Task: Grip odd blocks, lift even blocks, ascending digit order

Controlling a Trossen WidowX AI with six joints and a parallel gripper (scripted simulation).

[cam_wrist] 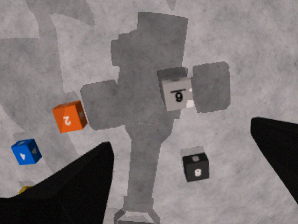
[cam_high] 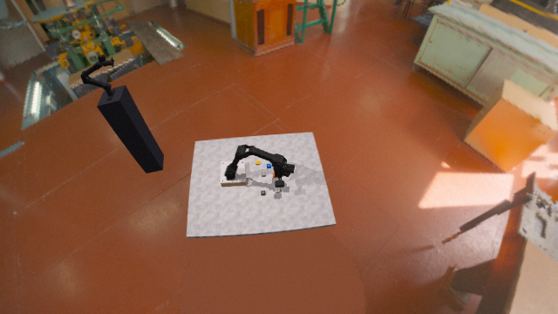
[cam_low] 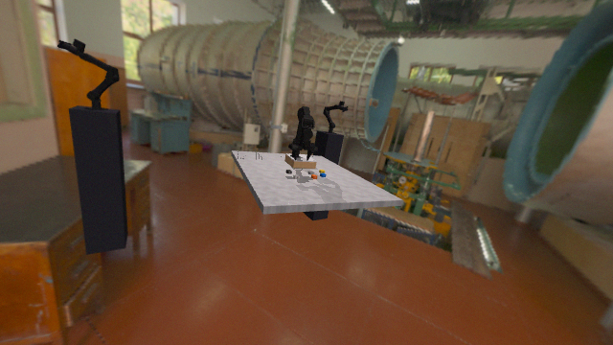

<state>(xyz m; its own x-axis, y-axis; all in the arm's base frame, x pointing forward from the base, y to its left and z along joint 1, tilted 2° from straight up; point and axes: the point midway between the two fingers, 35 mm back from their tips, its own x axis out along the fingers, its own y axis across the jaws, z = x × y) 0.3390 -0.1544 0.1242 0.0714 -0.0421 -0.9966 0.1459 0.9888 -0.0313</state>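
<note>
My gripper [cam_high: 279,184] [cam_wrist: 182,137] is open and empty, high above the table. In the wrist view, a white block [cam_wrist: 177,95] with an underlined 6 or 9, I cannot tell which, lies ahead of the fingertips. A black block [cam_wrist: 196,166] [cam_high: 262,193] [cam_low: 288,172] showing 8 lies between the finger lines, below. An orange block [cam_wrist: 70,116] [cam_low: 314,176] shows 2 and a blue block [cam_wrist: 26,152] [cam_high: 268,166] [cam_low: 323,175] shows 4, both left. A yellow block [cam_high: 257,162] is mostly hidden by the left finger in the wrist view. A grey block [cam_high: 263,174] is out of the wrist view.
The pale table [cam_high: 218,214] [cam_low: 287,201] carries the arm's base plate [cam_high: 234,183] [cam_low: 305,164] on its left in the top view. The arm's shadow falls over the white block's surroundings. Dark pedestals with other arms stand off the table.
</note>
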